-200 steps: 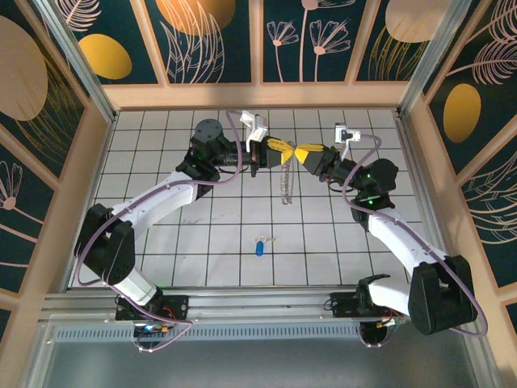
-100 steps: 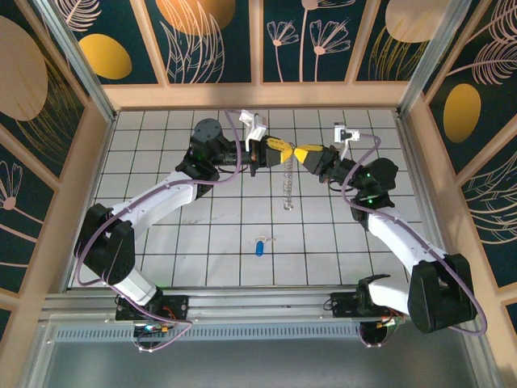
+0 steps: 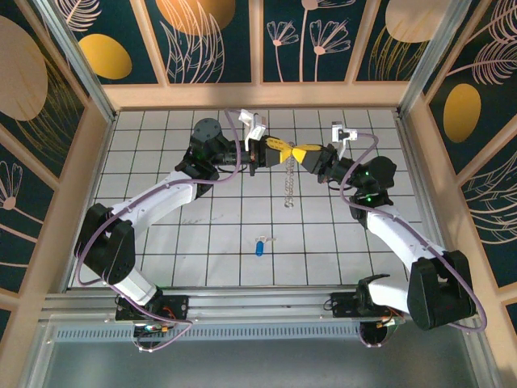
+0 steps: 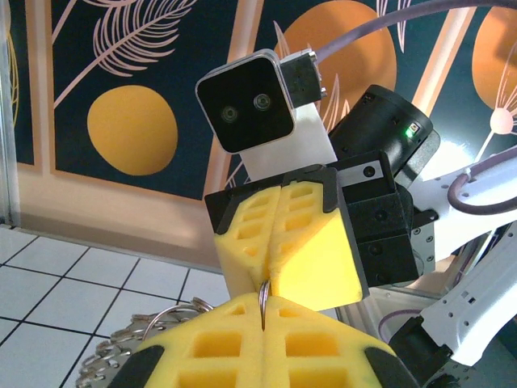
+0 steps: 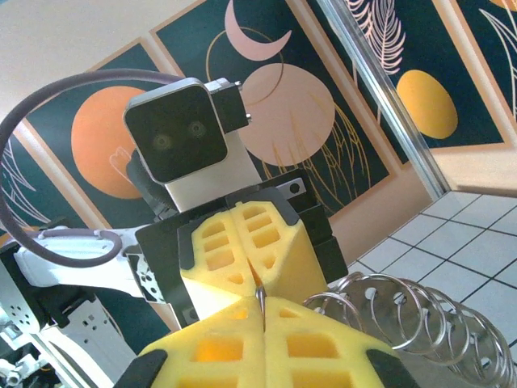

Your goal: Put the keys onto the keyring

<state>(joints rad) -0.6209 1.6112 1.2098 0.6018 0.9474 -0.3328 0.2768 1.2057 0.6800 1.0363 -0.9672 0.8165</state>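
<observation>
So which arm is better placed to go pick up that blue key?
Left, but narrowly. The left tool and right tool are both shut on the keyring; the blue key lies on the tiles slightly left of where they meet.

Far middle crowded, near tiles open
The left fingers [image 3: 277,149] and right fingers [image 3: 306,154] meet above the far middle of the surface [image 3: 186,259], both pinching the keyring [image 3: 288,186], whose coils hang between them and bar the way through. The blue key [image 3: 258,248] lies alone on the near tiles, open on every side; walls [image 3: 90,166] close the edges.
</observation>
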